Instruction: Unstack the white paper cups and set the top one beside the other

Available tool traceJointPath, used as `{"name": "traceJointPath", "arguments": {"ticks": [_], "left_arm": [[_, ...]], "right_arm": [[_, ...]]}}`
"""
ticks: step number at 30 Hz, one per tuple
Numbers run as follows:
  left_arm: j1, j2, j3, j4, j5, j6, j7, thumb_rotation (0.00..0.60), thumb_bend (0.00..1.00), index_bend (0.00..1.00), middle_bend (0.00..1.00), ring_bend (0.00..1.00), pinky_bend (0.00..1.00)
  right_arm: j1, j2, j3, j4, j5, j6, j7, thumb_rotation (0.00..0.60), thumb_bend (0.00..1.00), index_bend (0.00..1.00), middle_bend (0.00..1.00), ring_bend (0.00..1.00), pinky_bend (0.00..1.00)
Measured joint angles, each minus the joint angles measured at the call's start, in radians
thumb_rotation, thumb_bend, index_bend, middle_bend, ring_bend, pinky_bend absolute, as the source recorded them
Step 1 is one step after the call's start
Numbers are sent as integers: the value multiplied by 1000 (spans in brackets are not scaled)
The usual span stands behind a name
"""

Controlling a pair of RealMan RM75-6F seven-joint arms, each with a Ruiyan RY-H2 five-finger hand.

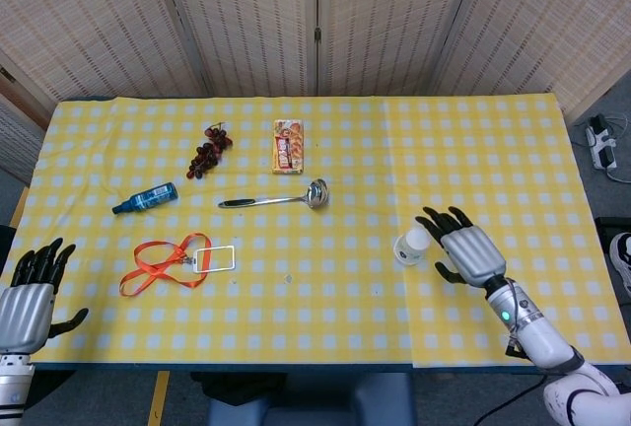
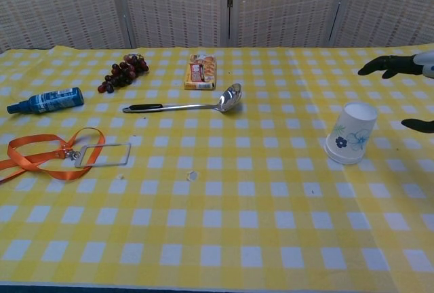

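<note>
The stacked white paper cups (image 1: 411, 246) (image 2: 351, 133) stand upside down on the yellow checked cloth, right of centre, with a blue flower print on the side. My right hand (image 1: 461, 248) (image 2: 405, 86) hovers just to the right of the cups with its fingers spread, holding nothing and not touching them. In the chest view only its dark fingertips show at the right edge. My left hand (image 1: 27, 300) rests open off the table's left front corner, far from the cups.
A metal ladle (image 1: 278, 199) lies at the centre, a snack packet (image 1: 288, 144) and a grape bunch (image 1: 208, 151) behind it. A blue bottle (image 1: 145, 197) and an orange lanyard with a badge holder (image 1: 175, 260) lie to the left.
</note>
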Motion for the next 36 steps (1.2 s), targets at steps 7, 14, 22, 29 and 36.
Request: {"name": "traceJointPath", "arguments": {"ticks": [7, 14, 22, 29, 36], "left_arm": [[-1, 8, 5, -15, -12, -18, 0, 600, 236, 54, 33, 11, 0], [-4, 14, 6, -22, -17, -29, -6, 600, 235, 55, 33, 9, 0], [-9, 14, 7, -24, -25, -43, -8, 600, 236, 55, 33, 5, 0], [-10, 15, 8, -24, -35, -51, -6, 600, 236, 55, 34, 0, 0], [-11, 16, 8, -25, -42, -57, -6, 600, 235, 55, 33, 0, 0]], "right_arm": [[88, -28, 18, 41, 97, -99, -8, 600, 441, 148, 56, 115, 25], [123, -44, 6, 67, 145, -130, -15, 600, 442, 180, 55, 116, 25], [144, -51, -11, 84, 175, -141, -14, 600, 441, 209, 56, 115, 25], [162, -61, -20, 96, 197, -143, -16, 600, 441, 242, 63, 118, 25], [178, -68, -26, 104, 215, -142, -17, 600, 441, 283, 75, 118, 25]]}}
